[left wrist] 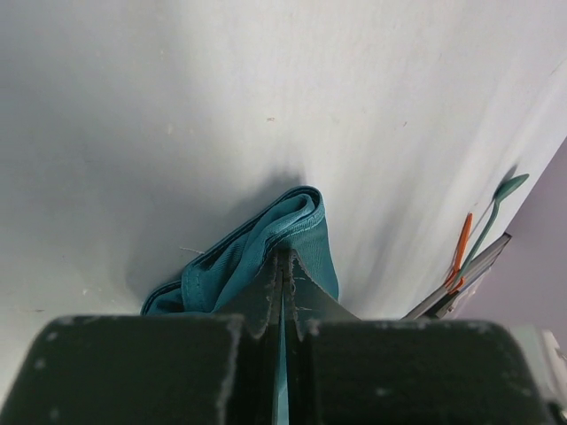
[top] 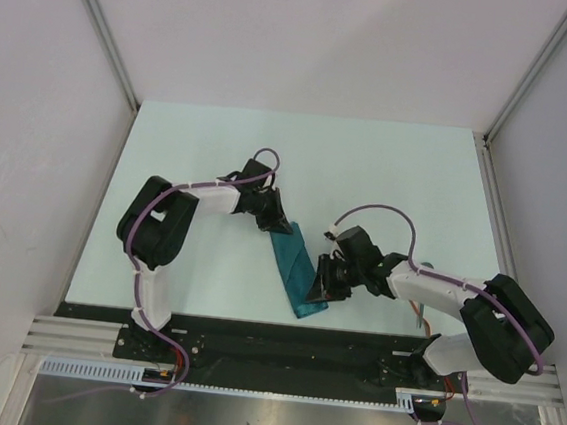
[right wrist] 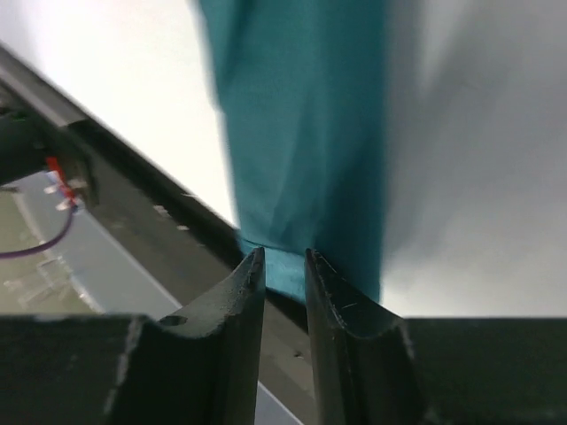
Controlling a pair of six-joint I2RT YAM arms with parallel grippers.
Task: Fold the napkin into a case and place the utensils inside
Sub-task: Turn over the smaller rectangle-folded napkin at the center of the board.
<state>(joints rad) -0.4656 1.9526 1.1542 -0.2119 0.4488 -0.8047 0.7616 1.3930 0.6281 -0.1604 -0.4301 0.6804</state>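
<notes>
The teal napkin (top: 294,264) lies as a long narrow folded strip running from mid-table toward the front edge. My left gripper (top: 274,224) is at its far end, shut on a bunched fold of the cloth (left wrist: 239,261), which runs up between the closed jaws (left wrist: 285,257). My right gripper (top: 318,288) hovers at the strip's near end. Its jaws (right wrist: 283,255) stand a narrow gap apart with nothing between them, and the napkin (right wrist: 301,133) lies just beyond the tips. An orange-red utensil (left wrist: 461,248) shows in the top external view and in the left wrist view, far right by the wall.
A thin teal-green utensil (left wrist: 503,193) lies beside the orange one, next to a grey bar (left wrist: 461,279). The black front rail (top: 252,328) runs along the table's near edge, close under the napkin's end (right wrist: 133,177). Pale walls enclose the table on three sides.
</notes>
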